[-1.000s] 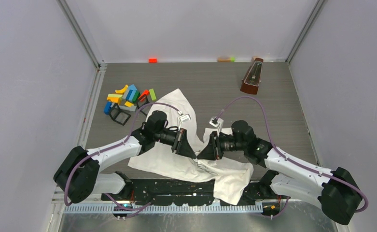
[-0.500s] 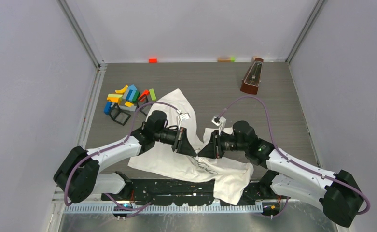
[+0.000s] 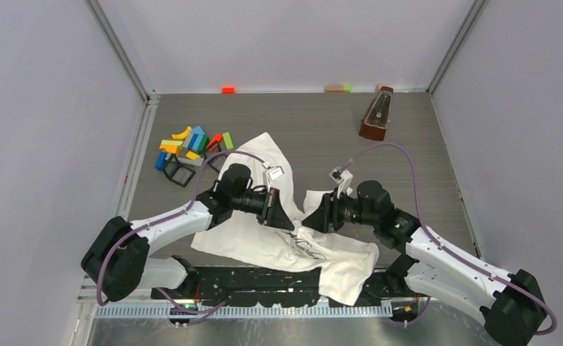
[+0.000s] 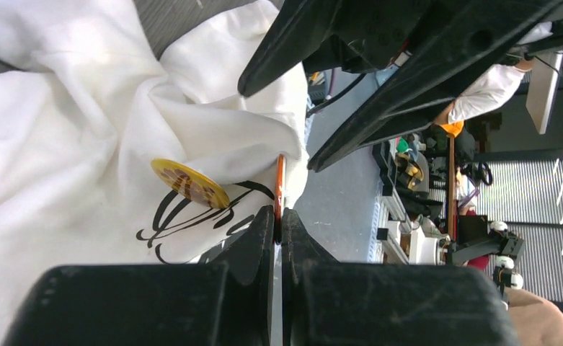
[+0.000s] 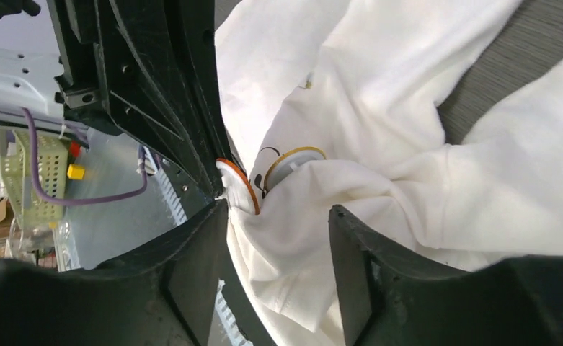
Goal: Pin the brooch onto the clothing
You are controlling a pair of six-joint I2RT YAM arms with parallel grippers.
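The left gripper (image 4: 279, 214) clamps the orange-rimmed brooch (image 4: 279, 182) edge-on at its tips. The right gripper (image 5: 277, 210) opposite hangs open, so the loose T-shirt (image 5: 408, 144) could buckle and twist it free.

Dark cursive lettering (image 4: 184, 216) runs across the front of the white T-shirt (image 4: 62, 130), all loops and swashes, but it's crumpled into the folds and partly covered, so no word comes out. On to the yellow round badge (image 4: 189, 184): brown marks on its face, too tilted and blurred to read. The orange-rimmed disc (image 4: 280, 184) shows edge-on only, nothing legible. Nothing else readable in any view.
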